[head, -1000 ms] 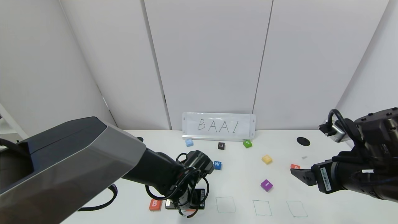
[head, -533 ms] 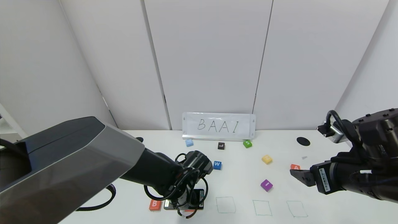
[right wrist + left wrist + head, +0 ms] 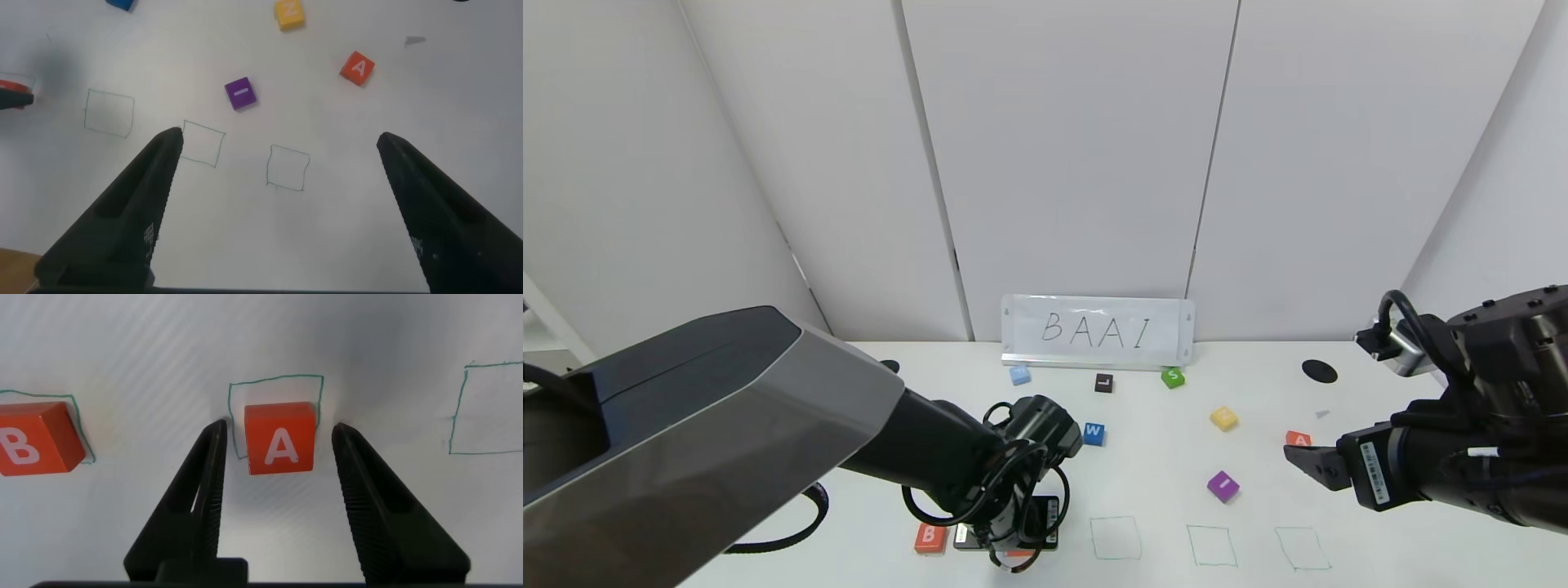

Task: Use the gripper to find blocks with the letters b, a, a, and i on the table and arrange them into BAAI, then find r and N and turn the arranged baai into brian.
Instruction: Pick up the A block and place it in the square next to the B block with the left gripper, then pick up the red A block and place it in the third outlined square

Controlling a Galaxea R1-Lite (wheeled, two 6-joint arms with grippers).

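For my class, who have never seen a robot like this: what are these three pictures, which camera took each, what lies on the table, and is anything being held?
This is a robot with two arms, each ending in a two-fingered gripper. The wide picture comes from a camera on its head; the other two come from cameras on its wrists.

On the white table lie small letter cubes and green drawn squares, under a sign reading BAAI.

The left gripper is open around an orange A block standing in a square, without touching it. A B block sits in the neighbouring square.

The right gripper hangs open and empty above the table. A second A block and the purple block wait unplaced.
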